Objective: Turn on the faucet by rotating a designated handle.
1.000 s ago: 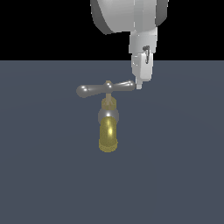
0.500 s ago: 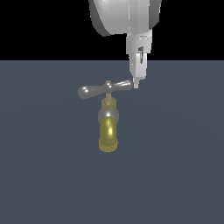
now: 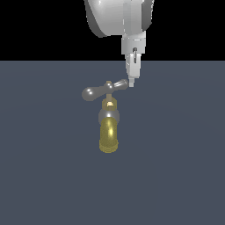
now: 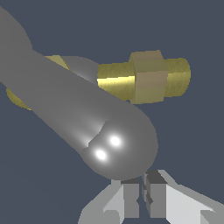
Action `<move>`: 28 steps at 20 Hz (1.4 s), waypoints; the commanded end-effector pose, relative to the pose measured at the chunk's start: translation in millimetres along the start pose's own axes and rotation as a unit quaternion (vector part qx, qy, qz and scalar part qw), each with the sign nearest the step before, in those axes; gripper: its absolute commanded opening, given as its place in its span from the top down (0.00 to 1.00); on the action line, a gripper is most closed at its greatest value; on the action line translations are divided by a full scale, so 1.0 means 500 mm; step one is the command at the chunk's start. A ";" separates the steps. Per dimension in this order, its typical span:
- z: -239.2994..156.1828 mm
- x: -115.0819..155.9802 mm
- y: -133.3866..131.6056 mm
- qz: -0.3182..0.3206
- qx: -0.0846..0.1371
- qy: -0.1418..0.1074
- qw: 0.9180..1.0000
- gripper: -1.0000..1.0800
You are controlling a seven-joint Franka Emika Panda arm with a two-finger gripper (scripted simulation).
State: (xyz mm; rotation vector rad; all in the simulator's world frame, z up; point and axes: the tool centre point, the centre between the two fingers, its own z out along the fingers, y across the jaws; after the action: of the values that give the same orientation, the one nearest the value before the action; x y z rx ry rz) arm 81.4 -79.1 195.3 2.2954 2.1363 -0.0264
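Observation:
The faucet (image 3: 108, 132) has a brass-yellow curved spout, a silver collar and a brass stem, and stands mid-scene in the exterior view. Its grey crossbar handle (image 3: 103, 89) sits on top, tilted, with the arm on the exterior view's right raised toward the gripper. My gripper (image 3: 131, 83) hangs from above with its tips touching the end of that arm. In the wrist view the handle's rounded end (image 4: 118, 140) fills the frame just beyond my fingertips (image 4: 131, 197), with the brass stem (image 4: 146, 76) behind it. The jaws stand together, holding nothing.
The faucet stands on a flat dark grey-blue surface (image 3: 176, 167). The white arm body (image 3: 118, 17) hangs above the handle.
My gripper has shifted toward the exterior view's left and back, pushing the handle's right arm. The handle has rotated, its right end now farther back and its left end nearer.

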 end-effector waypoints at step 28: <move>-0.005 0.245 -0.028 -0.005 -0.005 0.000 1.000 1.00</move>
State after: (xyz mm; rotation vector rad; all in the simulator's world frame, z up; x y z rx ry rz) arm 81.6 -8.2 195.6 2.3330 2.0547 -0.0343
